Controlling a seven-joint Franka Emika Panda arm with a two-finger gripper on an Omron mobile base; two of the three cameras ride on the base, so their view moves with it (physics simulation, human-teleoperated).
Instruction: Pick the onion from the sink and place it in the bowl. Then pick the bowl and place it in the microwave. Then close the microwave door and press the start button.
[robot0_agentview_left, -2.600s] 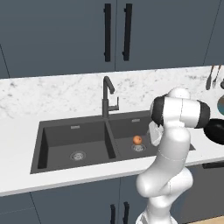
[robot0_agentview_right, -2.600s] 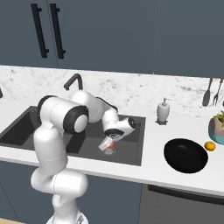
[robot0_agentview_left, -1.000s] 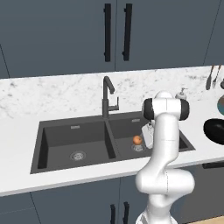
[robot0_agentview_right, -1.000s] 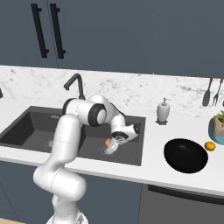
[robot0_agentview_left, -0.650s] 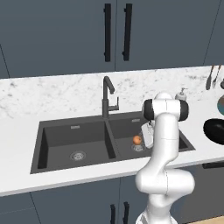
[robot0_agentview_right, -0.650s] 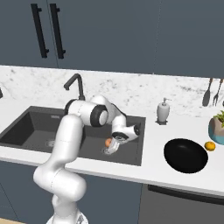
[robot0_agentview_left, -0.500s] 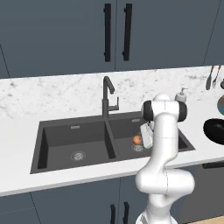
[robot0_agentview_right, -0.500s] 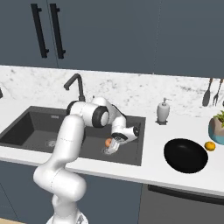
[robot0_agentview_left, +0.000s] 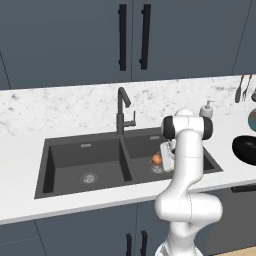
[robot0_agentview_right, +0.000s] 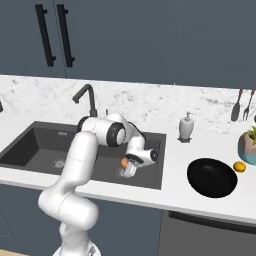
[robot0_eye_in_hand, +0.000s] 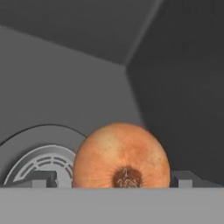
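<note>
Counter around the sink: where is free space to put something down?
Bare counter left of the sink, and the strip between sink and bowl. Crowded at the far right: bowl, soap bottle, plant pot, small orange fruit.

The round orange-brown onion (robot0_eye_in_hand: 121, 156) lies in the right basin of the dark grey sink (robot0_agentview_left: 70, 155), beside its steel drain (robot0_eye_in_hand: 41, 165). The shallow black bowl (robot0_agentview_right: 211, 178) sits upright on the counter, right of the sink.

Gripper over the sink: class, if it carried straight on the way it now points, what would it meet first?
Most likely the onion, centred between the open fingertips of the gripper; the sink floor lies behind it.
</note>
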